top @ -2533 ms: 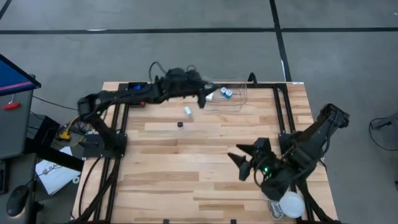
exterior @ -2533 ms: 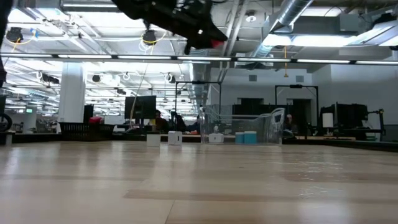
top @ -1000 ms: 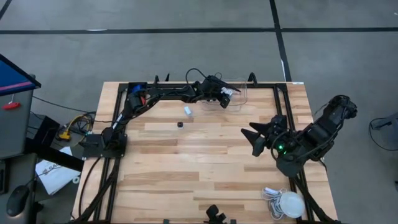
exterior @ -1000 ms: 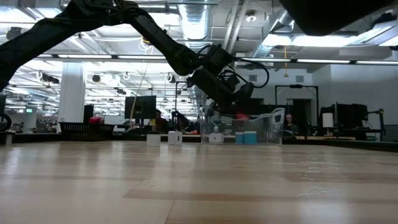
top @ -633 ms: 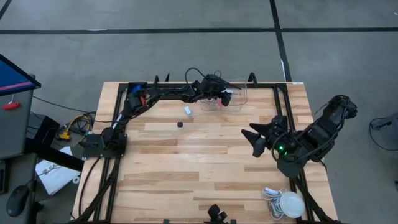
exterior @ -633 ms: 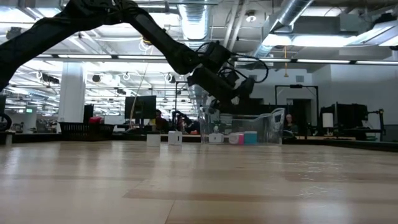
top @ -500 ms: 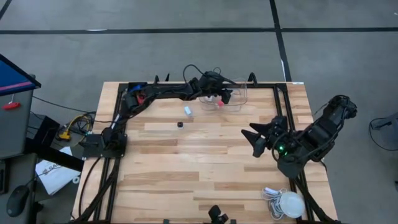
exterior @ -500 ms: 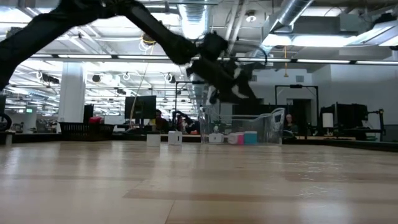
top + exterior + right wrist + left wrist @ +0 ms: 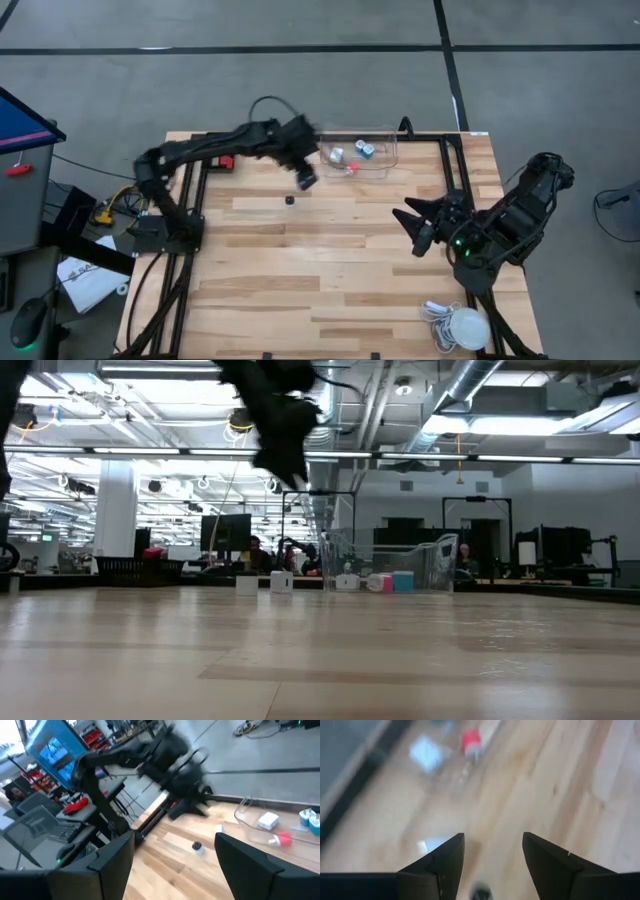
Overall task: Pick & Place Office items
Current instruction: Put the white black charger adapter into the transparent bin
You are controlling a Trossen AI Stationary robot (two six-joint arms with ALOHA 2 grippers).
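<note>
My left gripper [image 9: 306,179] [image 9: 492,835] hangs open above the table's far middle, high in the low view [image 9: 280,455]. A small white block [image 9: 428,845] [image 9: 218,828] lies on the wood just beside it. A tiny black piece [image 9: 290,199] [image 9: 196,847] lies a little nearer. The clear container [image 9: 372,168] at the far edge holds a red piece [image 9: 352,168] [image 9: 470,741], a white block [image 9: 338,154] and blue pieces [image 9: 366,149]. My right gripper [image 9: 411,230] [image 9: 174,836] waits open at the right middle, pointing left.
A white round bulb with coiled cable [image 9: 466,326] sits at the near right corner. Black frame rails [image 9: 452,180] run along the table's left and right sides. Bare wood [image 9: 300,270] spreads across the middle and near part.
My left gripper hung over the clear container with the red piece, which dropped and now lies on the container's floor. The gripper then rose and swung back toward the table's left and slightly nearer, ending over the white block.
</note>
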